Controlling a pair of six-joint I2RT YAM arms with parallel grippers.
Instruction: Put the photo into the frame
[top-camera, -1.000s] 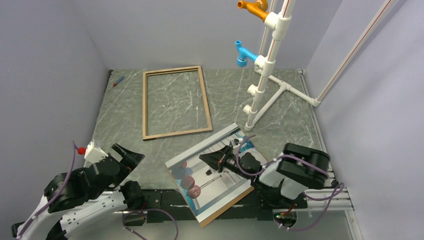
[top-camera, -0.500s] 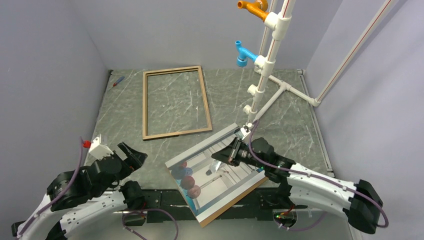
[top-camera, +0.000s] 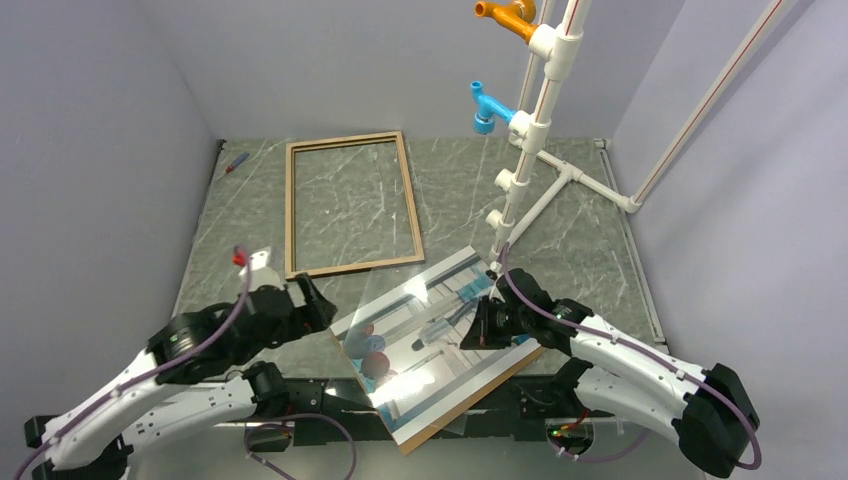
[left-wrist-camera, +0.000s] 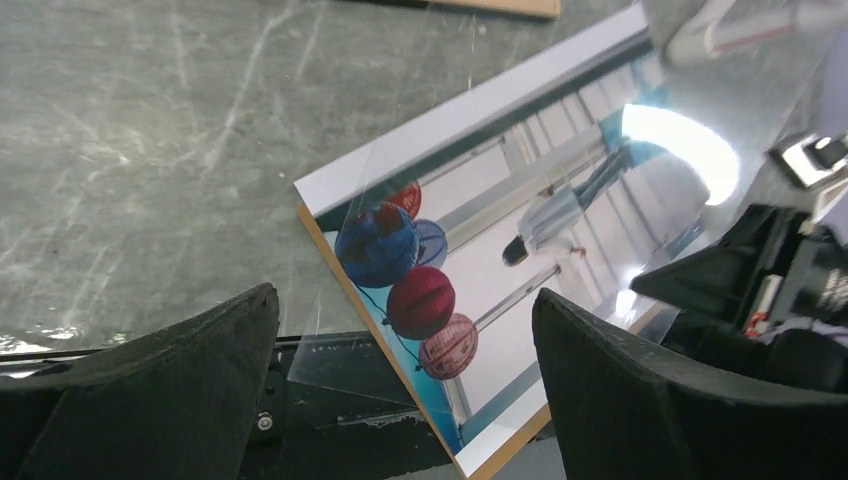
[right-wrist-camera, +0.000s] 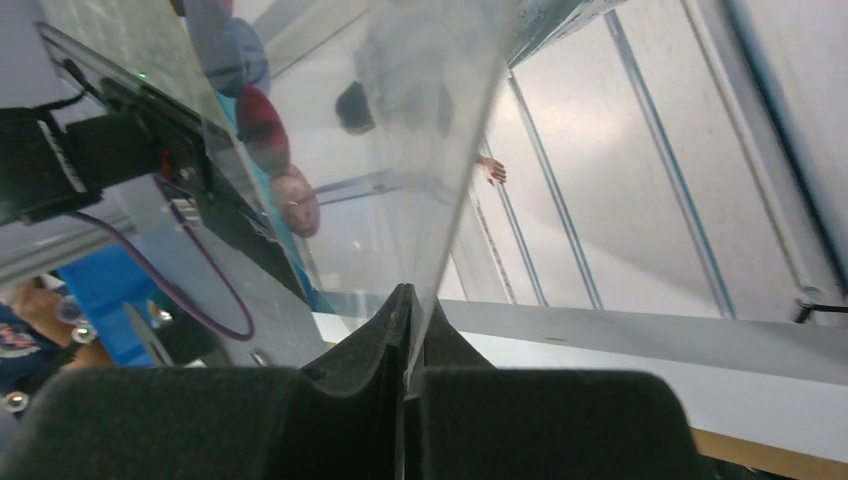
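The photo lies face up on a brown backing board at the table's near edge; it also shows in the left wrist view. My right gripper is at the photo's right side, shut on the edge of a clear transparent sheet, which it holds tilted over the print; the right wrist view shows the pinch. My left gripper is open and empty just left of the photo's left corner. The light wood frame lies flat and empty at the back left.
A white pipe stand with orange and blue fittings rises at the back right; its foot spreads over the table. A small red and blue tool lies at the far left corner. Grey walls close in on both sides.
My right arm has stretched out, its gripper shifting right across the photo with the clear sheet now lowered and glaring. My left gripper has moved forward and right to the photo's left corner.
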